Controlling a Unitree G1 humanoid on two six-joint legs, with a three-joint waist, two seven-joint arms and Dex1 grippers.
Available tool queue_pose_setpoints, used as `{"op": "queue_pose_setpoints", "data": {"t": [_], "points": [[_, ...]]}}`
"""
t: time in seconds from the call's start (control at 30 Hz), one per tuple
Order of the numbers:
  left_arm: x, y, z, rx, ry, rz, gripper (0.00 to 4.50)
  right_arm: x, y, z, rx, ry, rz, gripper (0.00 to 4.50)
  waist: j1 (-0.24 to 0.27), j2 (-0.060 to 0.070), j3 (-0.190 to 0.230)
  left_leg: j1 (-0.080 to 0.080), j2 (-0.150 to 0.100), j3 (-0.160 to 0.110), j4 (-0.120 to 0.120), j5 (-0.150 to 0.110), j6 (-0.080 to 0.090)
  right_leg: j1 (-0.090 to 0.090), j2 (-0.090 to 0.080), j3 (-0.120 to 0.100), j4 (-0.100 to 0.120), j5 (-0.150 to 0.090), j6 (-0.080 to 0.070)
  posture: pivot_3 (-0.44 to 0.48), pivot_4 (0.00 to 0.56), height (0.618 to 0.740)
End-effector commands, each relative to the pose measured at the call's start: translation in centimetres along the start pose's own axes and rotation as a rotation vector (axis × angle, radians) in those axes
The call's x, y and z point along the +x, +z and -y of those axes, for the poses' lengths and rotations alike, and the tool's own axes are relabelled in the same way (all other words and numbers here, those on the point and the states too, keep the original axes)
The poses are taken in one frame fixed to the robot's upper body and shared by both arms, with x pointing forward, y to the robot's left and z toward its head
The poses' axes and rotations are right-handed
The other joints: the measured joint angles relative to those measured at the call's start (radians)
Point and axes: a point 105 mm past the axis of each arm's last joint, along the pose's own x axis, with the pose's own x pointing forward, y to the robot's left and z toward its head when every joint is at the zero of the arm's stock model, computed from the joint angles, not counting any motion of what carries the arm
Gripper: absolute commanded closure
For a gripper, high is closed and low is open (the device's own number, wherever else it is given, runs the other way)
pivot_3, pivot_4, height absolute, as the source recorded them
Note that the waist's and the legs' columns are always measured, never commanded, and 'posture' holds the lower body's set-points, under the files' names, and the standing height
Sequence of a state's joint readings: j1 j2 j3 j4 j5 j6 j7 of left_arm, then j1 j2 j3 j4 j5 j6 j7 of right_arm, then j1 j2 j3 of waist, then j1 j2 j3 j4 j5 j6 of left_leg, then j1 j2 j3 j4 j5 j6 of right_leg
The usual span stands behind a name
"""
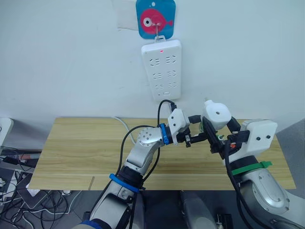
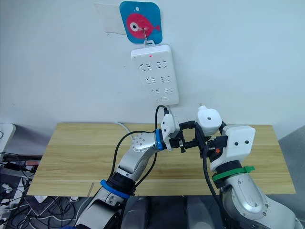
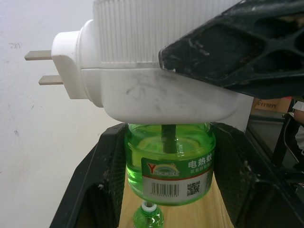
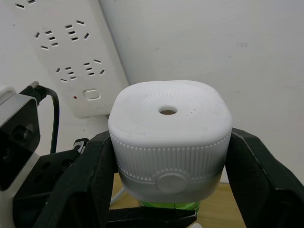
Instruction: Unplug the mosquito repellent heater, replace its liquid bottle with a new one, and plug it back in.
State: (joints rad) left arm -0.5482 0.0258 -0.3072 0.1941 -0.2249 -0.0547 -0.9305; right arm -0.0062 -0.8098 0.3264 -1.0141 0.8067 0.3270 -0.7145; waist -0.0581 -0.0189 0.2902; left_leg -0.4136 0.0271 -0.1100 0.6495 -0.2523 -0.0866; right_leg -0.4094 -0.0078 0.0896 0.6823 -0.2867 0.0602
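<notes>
My right gripper (image 1: 219,125) is shut on the mosquito repellent heater (image 1: 217,114), a white rounded unit held above the wooden table (image 1: 81,148) with its round opening up. In the left wrist view its two metal prongs (image 3: 40,66) point at the white wall. A green liquid bottle (image 3: 168,161) hangs from the heater's underside. My left gripper (image 1: 202,129) reaches in from the left, and its black fingers (image 3: 95,190) press on both sides of that bottle. Below it, a second small green bottle (image 3: 148,216) stands on the table.
A white power strip (image 1: 162,69) with a red light hangs on the wall from a blue fish hook (image 1: 155,19), all its sockets unoccupied. A white cable (image 1: 123,125) runs over the table's back edge. Cables and devices (image 1: 19,191) lie on the floor at left.
</notes>
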Motion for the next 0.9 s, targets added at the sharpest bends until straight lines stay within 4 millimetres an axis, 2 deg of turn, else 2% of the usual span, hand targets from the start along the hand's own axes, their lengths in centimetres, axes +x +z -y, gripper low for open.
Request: {"op": "queue_pose_setpoints", "data": {"t": [0.03, 0.1, 0.23, 0.33, 0.47, 0.6, 0.7, 0.9], "points": [[0.6, 1.7, 0.7, 0.046, -0.032, 0.066, 2.27, -0.2, 1.0, -0.2, -0.003, 0.017, 0.042, 1.61, 0.000, 0.000, 0.000, 0.000, 0.000, 0.000, 0.000, 0.000, 0.000, 0.000, 0.000, 0.000, 0.000, 0.000, 0.000, -0.060, 0.266, 0.740], [0.5, 1.7, 0.8, 0.042, -0.035, 0.067, 2.27, -0.2, 1.1, -0.2, -0.006, 0.016, 0.043, 1.61, 0.000, 0.000, 0.000, 0.000, 0.000, 0.000, 0.000, 0.000, 0.000, 0.000, 0.000, 0.000, 0.000, 0.000, 0.000, -0.058, 0.266, 0.740], [0.0, 1.9, 0.8, 0.018, -0.047, 0.067, 0.93, -0.2, 1.1, 0.1, -0.016, 0.009, 0.046, 1.61, 0.000, 0.000, 0.000, 0.000, 0.000, 0.000, 0.000, 0.000, 0.000, 0.000, 0.000, 0.000, 0.000, 0.000, 0.000, -0.055, 0.262, 0.740], [-1.2, 2.2, 0.4, 0.024, -0.048, 0.050, 0.00, -0.3, 1.1, 0.5, -0.028, 0.001, 0.047, 1.61, 0.000, 0.001, 0.000, 0.000, 0.000, 0.000, 0.000, 0.000, 0.000, 0.000, 0.000, 0.000, 0.000, 0.000, 0.000, -0.041, 0.252, 0.740], [-3.9, 2.8, -0.2, 0.026, -0.038, 0.001, 0.00, -0.5, 1.3, 1.1, -0.041, -0.004, 0.051, 1.61, -0.001, 0.001, -0.001, 0.001, 0.000, 0.000, 0.000, 0.000, 0.000, 0.000, 0.000, 0.000, 0.001, 0.000, 0.000, -0.021, 0.243, 0.740], [-7.6, 3.7, -0.6, -0.002, -0.032, -0.078, 0.00, -0.5, 1.7, 1.3, -0.046, 0.031, 0.059, 1.61, 0.001, 0.001, -0.001, 0.001, 0.001, 0.000, -0.001, 0.000, 0.000, 0.000, 0.000, 0.000, 0.001, 0.000, 0.000, -0.004, 0.239, 0.740], [-10.2, 4.8, -2.3, -0.003, 0.044, -0.122, 0.00, -0.4, 2.1, 0.4, -0.030, 0.125, 0.060, 1.61, 0.004, 0.001, -0.001, 0.001, 0.001, 0.000, -0.001, 0.000, 0.000, 0.000, 0.000, 0.000, 0.001, 0.000, 0.000, 0.026, 0.234, 0.740], [-12.5, 6.3, -6.4, 0.053, 0.165, -0.157, 0.00, 0.1, 2.9, -0.5, -0.063, 0.216, 0.068, 1.61, 0.027, 0.000, -0.002, 0.001, 0.000, -0.001, 0.001, 0.000, 0.000, 0.000, 0.000, -0.002, 0.002, 0.000, 0.000, 0.071, 0.224, 0.740]]}}
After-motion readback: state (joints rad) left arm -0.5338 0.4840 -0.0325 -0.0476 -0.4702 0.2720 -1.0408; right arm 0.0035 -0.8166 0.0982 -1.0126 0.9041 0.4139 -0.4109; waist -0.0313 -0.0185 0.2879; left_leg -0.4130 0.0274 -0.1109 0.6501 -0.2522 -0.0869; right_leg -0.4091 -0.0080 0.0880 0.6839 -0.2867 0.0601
